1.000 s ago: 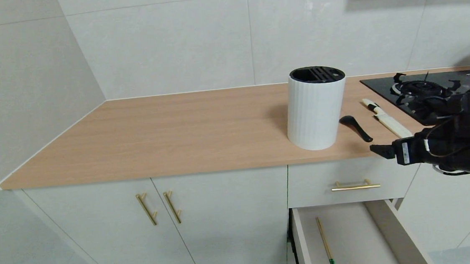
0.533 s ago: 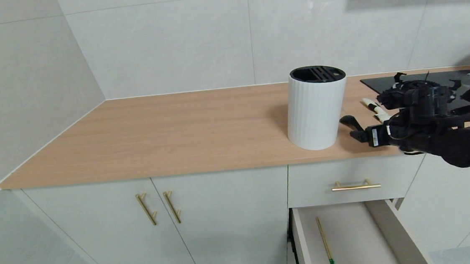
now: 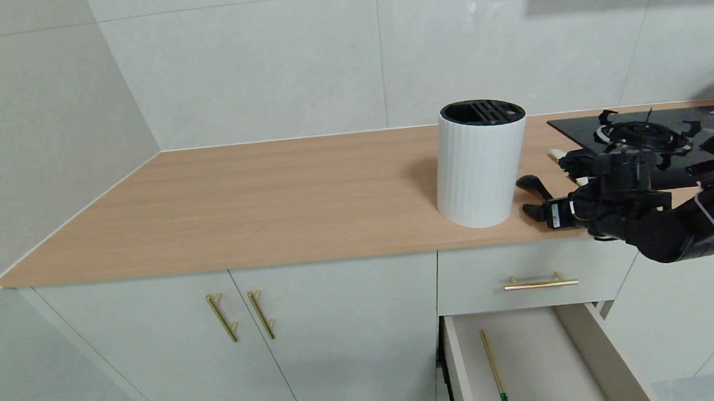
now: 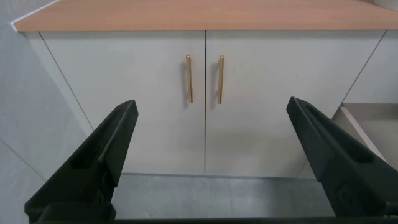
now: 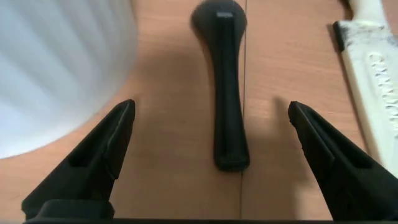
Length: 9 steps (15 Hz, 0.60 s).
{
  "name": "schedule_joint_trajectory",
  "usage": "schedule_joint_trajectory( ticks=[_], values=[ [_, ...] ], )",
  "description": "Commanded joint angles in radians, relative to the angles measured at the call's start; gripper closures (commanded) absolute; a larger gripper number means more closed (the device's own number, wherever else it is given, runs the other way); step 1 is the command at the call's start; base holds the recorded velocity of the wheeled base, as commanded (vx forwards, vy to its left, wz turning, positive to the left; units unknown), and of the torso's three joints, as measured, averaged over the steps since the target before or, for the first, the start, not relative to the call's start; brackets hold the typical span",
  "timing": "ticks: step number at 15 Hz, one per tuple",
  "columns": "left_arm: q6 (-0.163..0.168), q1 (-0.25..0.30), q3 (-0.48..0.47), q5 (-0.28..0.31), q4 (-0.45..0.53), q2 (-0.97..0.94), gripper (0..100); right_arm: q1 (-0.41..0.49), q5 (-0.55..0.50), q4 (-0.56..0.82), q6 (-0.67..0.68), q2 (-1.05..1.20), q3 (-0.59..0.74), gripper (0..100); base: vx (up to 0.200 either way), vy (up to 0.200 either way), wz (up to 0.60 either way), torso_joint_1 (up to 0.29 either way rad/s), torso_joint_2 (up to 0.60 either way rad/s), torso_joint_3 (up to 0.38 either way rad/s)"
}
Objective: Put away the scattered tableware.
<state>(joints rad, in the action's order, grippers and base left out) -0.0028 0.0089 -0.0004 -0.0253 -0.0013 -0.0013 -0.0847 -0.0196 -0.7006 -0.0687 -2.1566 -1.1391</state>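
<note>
On the desk (image 3: pixel 267 195), a spoon (image 5: pixel 225 87) lies straight ahead of the right jaws, in line with the gap between them, its handle end nearest them and its bowl farthest. A utensil holder (image 5: pixel 56 68) stands just left of the jaws, beside the spoon but apart from it. A knife (image 5: pixel 373 81) lies to their right, roughly parallel to the spoon. A stove (image 3: pixel 638 134) sits beyond the jaws, to the right. Below them, an open drawer (image 3: pixel 535 365) holds a chopstick (image 3: pixel 493 371). The left jaws face two cabinet doors (image 4: pixel 205 106) under the desk.
</note>
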Motion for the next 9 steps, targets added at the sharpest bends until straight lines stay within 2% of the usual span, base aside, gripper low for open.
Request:
schedule_joint_trajectory(
  ticks=[1, 3, 4, 9],
  values=[
    [0.000, 0.000, 0.000, -0.001, 0.000, 0.001, 0, 0.003, -0.005, 0.001, 0.001, -0.031, -0.014, 0, 0.000, 0.000, 0.00, 0.000, 0.00, 0.000],
    [0.000, 0.000, 0.000, -0.001, 0.000, 0.001, 0, 0.005, -0.016, 0.001, 0.003, -0.034, -0.021, 0, 0.000, 0.000, 0.00, 0.000, 0.00, 0.000],
    [0.000, 0.000, 0.000, -0.001, 0.000, 0.001, 0, 0.005, -0.019, 0.001, 0.003, -0.034, -0.021, 100, 0.000, 0.000, 0.00, 0.000, 0.00, 0.000],
    [0.000, 0.000, 0.000, -0.001, 0.000, 0.001, 0, 0.005, -0.019, 0.003, 0.004, -0.034, -0.024, 100, 0.000, 0.000, 0.00, 0.000, 0.00, 0.000]
  ],
)
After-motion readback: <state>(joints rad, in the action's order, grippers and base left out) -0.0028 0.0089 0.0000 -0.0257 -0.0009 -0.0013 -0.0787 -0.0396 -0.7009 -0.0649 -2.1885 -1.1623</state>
